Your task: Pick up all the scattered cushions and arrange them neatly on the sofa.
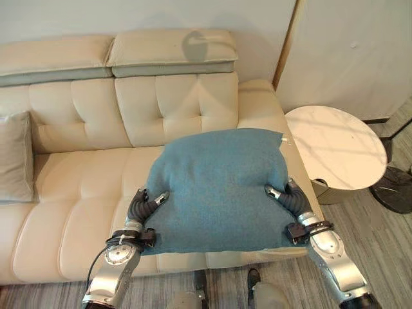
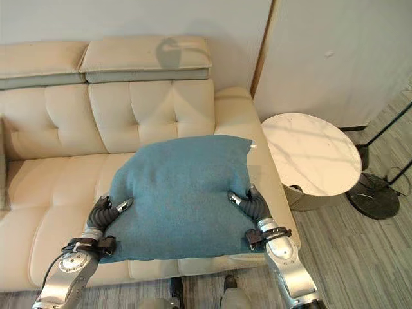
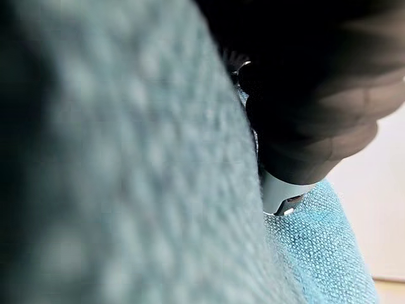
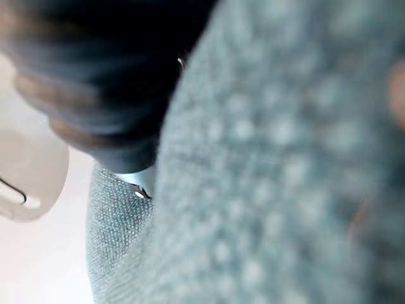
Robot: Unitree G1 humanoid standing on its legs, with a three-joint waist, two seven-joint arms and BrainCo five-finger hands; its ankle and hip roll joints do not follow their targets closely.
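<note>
In the left eye view, the blue cushion (image 1: 219, 187) hangs over the right seat of the cream sofa (image 1: 84, 193), carried between both hands so that it arrives flat. The left hand (image 1: 143, 207) pinches its left edge and the right hand (image 1: 290, 198) its right edge, thumbs curled on top. A grey cushion (image 1: 16, 158) already leans at the sofa's left end.

The right eye view adds a round marble side table (image 2: 315, 154) just right of the sofa's armrest.

Both wrist views show blue fabric pressed against each hand's dark cover.
</note>
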